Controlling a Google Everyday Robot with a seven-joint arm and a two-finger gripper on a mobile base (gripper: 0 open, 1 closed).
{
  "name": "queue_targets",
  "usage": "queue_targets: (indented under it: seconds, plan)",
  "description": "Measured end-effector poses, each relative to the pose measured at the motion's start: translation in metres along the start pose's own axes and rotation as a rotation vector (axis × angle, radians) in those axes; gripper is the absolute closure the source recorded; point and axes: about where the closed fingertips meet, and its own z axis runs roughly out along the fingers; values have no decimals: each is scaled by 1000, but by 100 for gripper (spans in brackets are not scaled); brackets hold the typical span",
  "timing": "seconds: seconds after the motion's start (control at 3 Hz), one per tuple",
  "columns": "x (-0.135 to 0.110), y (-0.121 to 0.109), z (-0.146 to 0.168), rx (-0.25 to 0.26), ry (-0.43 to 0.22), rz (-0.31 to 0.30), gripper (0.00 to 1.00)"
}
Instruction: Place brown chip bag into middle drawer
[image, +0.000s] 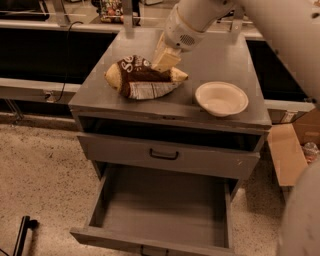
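The brown chip bag (142, 81) lies on the left half of the grey cabinet top (215, 55), dark brown with white lettering, tan ends and a whitish panel facing front. My gripper (164, 61) comes down from the upper right on the white arm and sits on the bag's upper right part, touching it. The middle drawer (165, 207) is pulled out wide at the bottom of the cabinet, its flat floor bare.
A round white bowl (221, 98) stands on the cabinet top right of the bag. The grey drawer with a black bar handle (164, 155) is shut above the open one. A cardboard box (287, 152) sits on the floor at right. A counter runs behind.
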Motion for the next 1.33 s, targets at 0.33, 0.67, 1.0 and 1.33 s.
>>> queue_targets:
  seconds: [0.33, 0.67, 1.0, 1.33]
  plan:
    - [-4, 27, -13, -33, -21, 7, 100]
    - [-10, 31, -17, -29, 23, -15, 82]
    - [-8, 13, -5, -2, 113, -21, 59]
    - [2, -11, 11, 34, 186, -15, 36]
